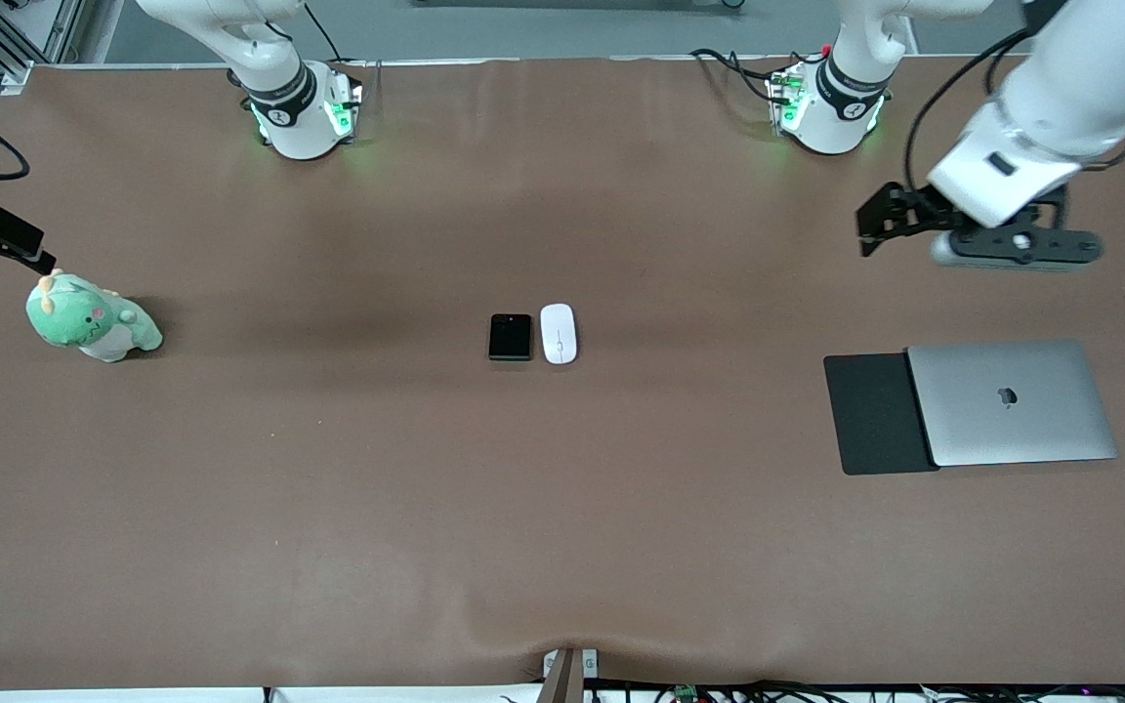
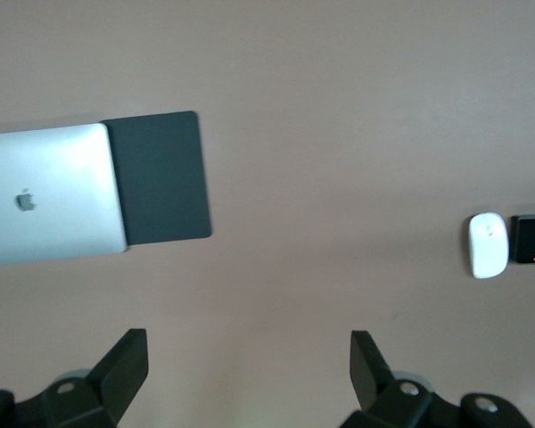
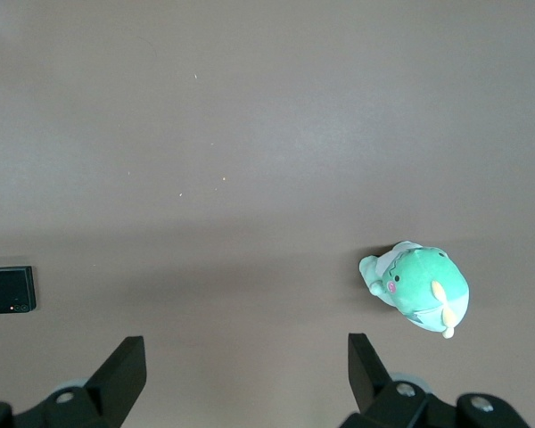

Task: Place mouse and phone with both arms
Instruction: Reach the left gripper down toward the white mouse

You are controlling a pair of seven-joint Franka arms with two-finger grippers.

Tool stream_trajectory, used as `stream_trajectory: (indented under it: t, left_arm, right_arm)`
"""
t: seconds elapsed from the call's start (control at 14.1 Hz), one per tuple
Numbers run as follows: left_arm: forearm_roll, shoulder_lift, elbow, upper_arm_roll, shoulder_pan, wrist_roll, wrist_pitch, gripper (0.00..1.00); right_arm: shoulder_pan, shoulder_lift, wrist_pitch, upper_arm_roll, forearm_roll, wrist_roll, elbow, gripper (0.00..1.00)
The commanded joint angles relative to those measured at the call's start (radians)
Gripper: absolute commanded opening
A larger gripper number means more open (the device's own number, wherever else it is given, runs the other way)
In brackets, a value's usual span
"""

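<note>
The mouse [image 1: 558, 333] and phone [image 1: 510, 337] are being left side by side, long axes vertical, at frame centre on the surface [image 1: 328, 508], mouse toward the released left tool [image 1: 873, 227], phone toward the released right tool [image 3: 245, 361].

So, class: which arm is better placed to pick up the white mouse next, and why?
Probably the left. The mouse lies beside the phone on the side toward the left arm's end of the table, so the open left claw reaches it without crossing the phone. The right claw, also open, suits the phone.
</note>
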Motion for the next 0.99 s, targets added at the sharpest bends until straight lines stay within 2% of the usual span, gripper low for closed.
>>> stream_trajectory:
  t: [0.0,0.14,0.28,0.57,0.92]
  left_arm:
    - [0.018,0.056,-0.026,-0.088,-0.008,-0.139,0.102,1.00]
    - [0.041,0.120,-0.023,-0.164,-0.011,-0.256,0.159,1.00]
    - [0.086,0.188,-0.022,-0.206,-0.040,-0.374,0.198,1.00]
    - [0.148,0.324,-0.017,-0.208,-0.158,-0.569,0.288,1.00]
    - [0.165,0.494,0.015,-0.205,-0.263,-0.690,0.382,1.00]
  right_arm:
    - [-0.018,-0.001,-0.002,0.012,-0.010,-0.014,0.001,1.00]
    - [-0.018,-0.001,-0.004,0.012,-0.010,-0.014,0.001,1.00]
    - [-0.018,-0.001,-0.004,0.012,-0.010,-0.014,0.000,1.00]
    - [-0.018,-0.001,-0.004,0.012,-0.010,-0.014,0.000,1.00]
    - [-0.018,0.001,-0.004,0.012,-0.010,-0.014,-0.002,1.00]
